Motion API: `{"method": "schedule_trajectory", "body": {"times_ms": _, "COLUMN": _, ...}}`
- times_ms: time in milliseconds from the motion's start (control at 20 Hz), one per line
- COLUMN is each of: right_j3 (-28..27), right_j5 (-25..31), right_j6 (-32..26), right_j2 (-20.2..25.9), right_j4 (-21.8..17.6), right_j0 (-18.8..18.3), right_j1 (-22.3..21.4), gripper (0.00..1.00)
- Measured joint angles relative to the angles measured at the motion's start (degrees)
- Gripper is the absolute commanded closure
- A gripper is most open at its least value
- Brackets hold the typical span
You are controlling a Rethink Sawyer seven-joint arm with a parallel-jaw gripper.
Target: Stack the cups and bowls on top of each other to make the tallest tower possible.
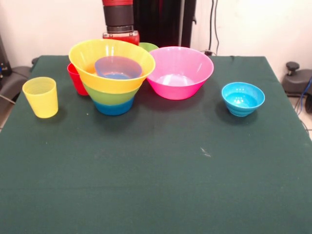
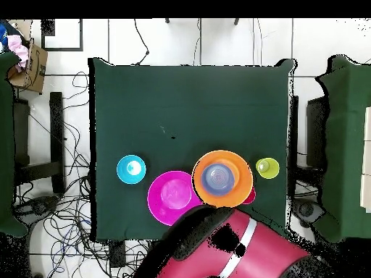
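Your tower [image 1: 113,80] stands on the dark green desk [image 1: 161,170] directly in front of the arm: a blue bowl [image 1: 114,107] at the bottom, a green bowl [image 1: 111,96] above it, and the large orange bowl [image 1: 112,68] on top, rim up. Inside the orange bowl sits a purple cup [image 1: 118,67] with something blue at its bottom.

You see the arm [image 1: 118,19] only as a red and black column behind the tower's far rim. The pincer itself is hidden behind the orange bowl, so you cannot tell whether it is spread or pressed together.

A red cup [image 1: 76,79] stands touching the tower on one side, partly hidden behind it. A green rim [image 1: 147,47] peeks out behind the tower, close to the arm. The pink bowl [image 1: 179,72] sits rim up just beside the tower on the other side, its rim against the orange one.

Farther from the arm, the yellow cup [image 1: 41,97] stands upright beyond the red cup, and a lone small blue bowl [image 1: 243,98] sits beyond the pink bowl, apart from it.
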Motion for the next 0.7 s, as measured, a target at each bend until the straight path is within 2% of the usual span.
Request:
{"method": "schedule_trajectory", "body": {"times_ms": 100, "right_j3": 0.69, "right_j5": 1.58, "right_j6": 0.0, "right_j2": 0.72, "right_j4": -0.19, "right_j0": -1.04, "right_j1": -0.87, "gripper": 0.0}}
{"method": "schedule_trajectory", "body": {"times_ms": 300, "right_j3": 2.51, "right_j5": 8.36, "right_j6": 0.0, "right_j2": 1.72, "right_j4": -0.19, "right_j0": -4.52, "right_j1": -3.19, "gripper": 0.0}}
{"method": "schedule_trajectory", "body": {"times_ms": 550, "right_j3": 3.42, "right_j5": 15.12, "right_j6": 0.0, "right_j2": 1.62, "right_j4": -0.13, "right_j0": -5.86, "right_j1": -4.25, "gripper": 0.0}}
{"method": "schedule_trajectory", "body": {"times_ms": 700, "right_j3": 3.51, "right_j5": 16.62, "right_j6": 0.0, "right_j2": 1.62, "right_j4": 0.59, "right_j0": -5.54, "right_j1": -3.91, "gripper": 0.0}}
